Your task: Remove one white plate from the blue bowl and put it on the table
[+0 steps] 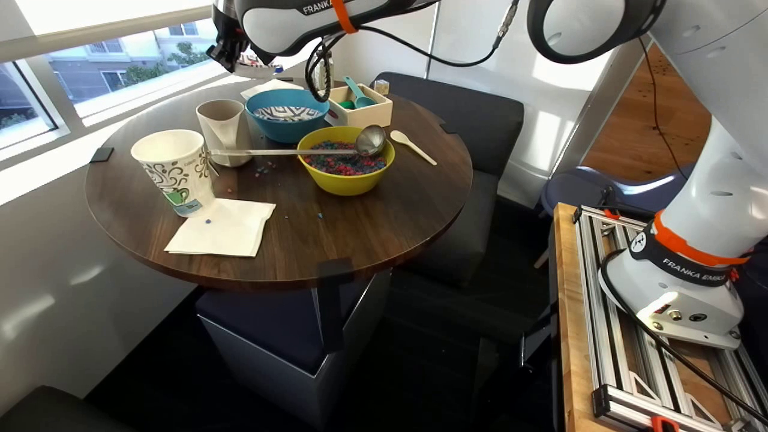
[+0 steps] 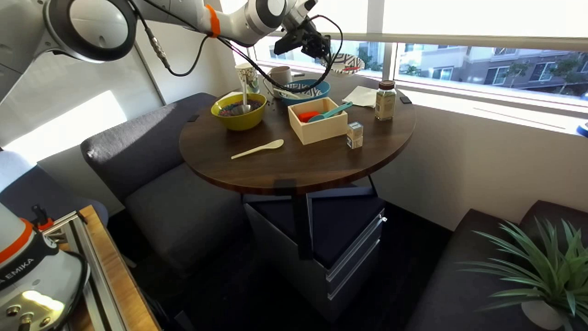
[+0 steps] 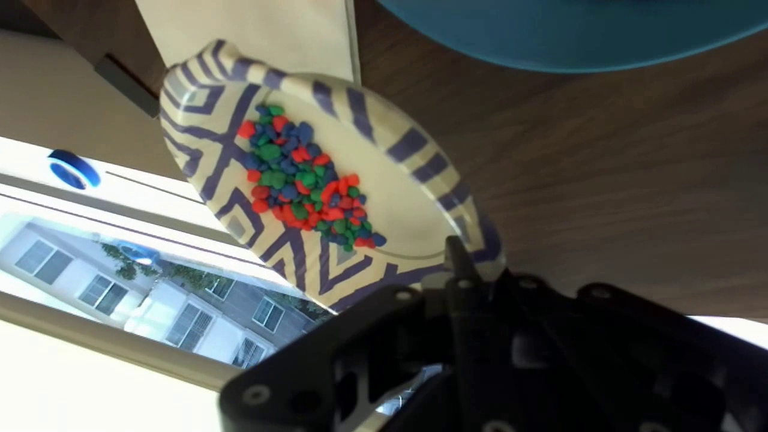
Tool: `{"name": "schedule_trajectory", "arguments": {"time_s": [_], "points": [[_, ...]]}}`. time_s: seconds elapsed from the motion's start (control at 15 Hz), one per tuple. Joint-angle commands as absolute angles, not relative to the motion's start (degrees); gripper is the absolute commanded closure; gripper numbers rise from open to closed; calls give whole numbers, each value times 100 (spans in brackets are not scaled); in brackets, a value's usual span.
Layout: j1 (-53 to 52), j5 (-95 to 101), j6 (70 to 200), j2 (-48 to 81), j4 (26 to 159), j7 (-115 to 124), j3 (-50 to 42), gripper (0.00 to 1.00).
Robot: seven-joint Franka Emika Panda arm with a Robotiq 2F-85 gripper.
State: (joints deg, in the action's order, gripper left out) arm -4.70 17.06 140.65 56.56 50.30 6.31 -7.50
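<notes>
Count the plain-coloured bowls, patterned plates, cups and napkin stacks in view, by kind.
Plain bowls: 2, blue bowl and yellow bowl
Plates: 2 visible, held plate and nested plate
Cups: 2, paper cup and mug
Napkin stacks: 2, cup-side stack and bowl-side stack
Total: 8

**Bright Up High, Dark Down Low**

In an exterior view, a window (image 1: 138, 63) is upper left. Sunny patches (image 1: 540, 138) shine on the white wall (image 1: 468, 30), upper right, near a gray seat (image 1: 480, 114). The floor (image 1: 420, 342), bottom middle, looks black.

White arm (image 1: 720, 72), orange bands (image 1: 343, 16), black cables (image 1: 462, 63); white FRANKA lettering (image 1: 685, 269); black claw (image 3: 478, 269), round screws (image 3: 257, 394).
</notes>
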Motion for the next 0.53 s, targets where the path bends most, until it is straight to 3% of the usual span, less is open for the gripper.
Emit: {"name": "schedule_trajectory", "arguments": {"time_s": [0.0,0.47], "points": [[-281,1373,14034,6346,4111,349,-618,99],[-197,1205,14023,6896,3466,205,-608,99]]}}
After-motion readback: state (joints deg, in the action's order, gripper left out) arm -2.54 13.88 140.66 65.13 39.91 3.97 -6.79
